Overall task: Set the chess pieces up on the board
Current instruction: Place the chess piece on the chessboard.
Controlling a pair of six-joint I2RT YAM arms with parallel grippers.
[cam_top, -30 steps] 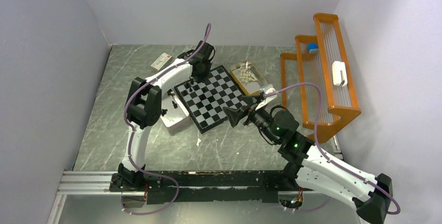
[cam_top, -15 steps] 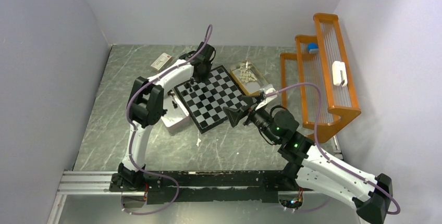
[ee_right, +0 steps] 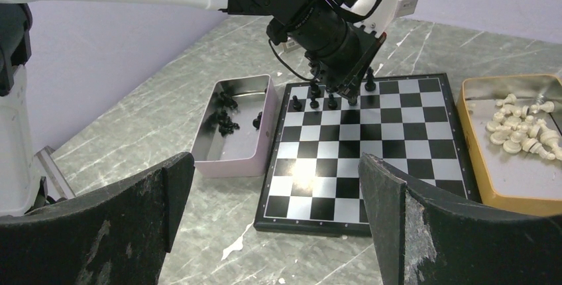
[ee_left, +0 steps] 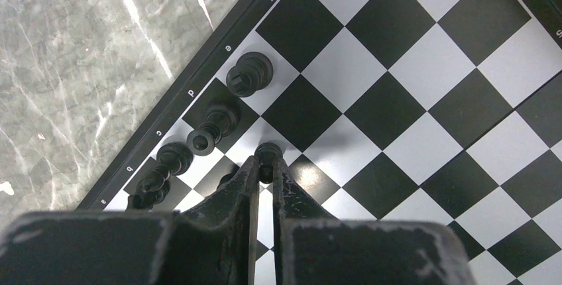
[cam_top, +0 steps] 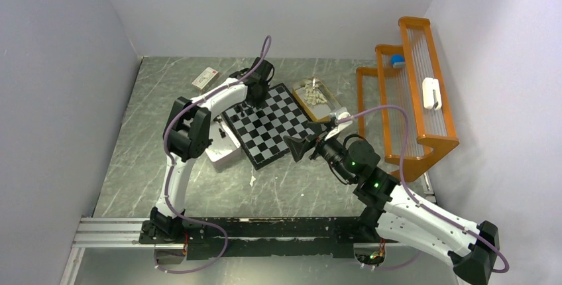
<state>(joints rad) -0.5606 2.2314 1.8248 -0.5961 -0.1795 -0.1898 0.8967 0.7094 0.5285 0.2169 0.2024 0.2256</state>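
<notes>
Left gripper [ee_left: 265, 169] is clamped on a tiny black chessman [ee_left: 268, 150] at the flat black-and-white checkered chessboard [ee_left: 404, 109], just inside the rim row of black chessmen [ee_left: 248, 73]. Centre squares are free. Right gripper [ee_right: 275, 166] hangs off the near edge, jaws spread wide.

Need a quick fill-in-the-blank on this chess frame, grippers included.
1. The left gripper is shut on a ____ piece.
2. The right gripper is ____, holding nothing.
3. The white pieces lie in a tan ____ beside the board.
Missing words: black; open; tray.
</notes>
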